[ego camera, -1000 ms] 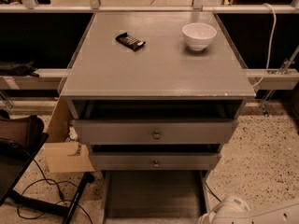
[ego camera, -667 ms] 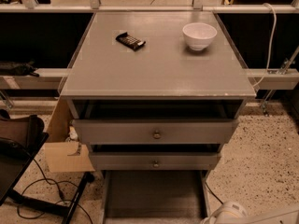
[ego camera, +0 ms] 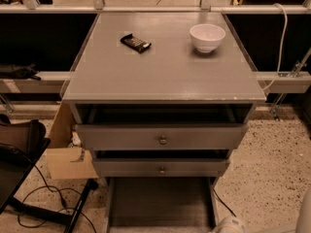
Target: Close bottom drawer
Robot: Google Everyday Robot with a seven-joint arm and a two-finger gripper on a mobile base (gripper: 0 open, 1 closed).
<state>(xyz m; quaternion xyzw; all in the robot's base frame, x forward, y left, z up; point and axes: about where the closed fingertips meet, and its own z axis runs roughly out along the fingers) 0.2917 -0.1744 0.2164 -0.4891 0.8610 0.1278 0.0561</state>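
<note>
The end effector shows only as a white rounded shape low down, just beside the right side of the bottom drawer. Whether it is wide or narrow I cannot tell. The drawer stands far out beneath the front edge of the desk, so the arm probably sits low in order to push it in.

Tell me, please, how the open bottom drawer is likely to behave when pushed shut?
The visible inside of the bottom drawer is bare, so it probably slides lightly. It is pulled far out, so an off-centre push may skew it. The gripper sits at the picture's bottom edge, right of the drawer.
</note>
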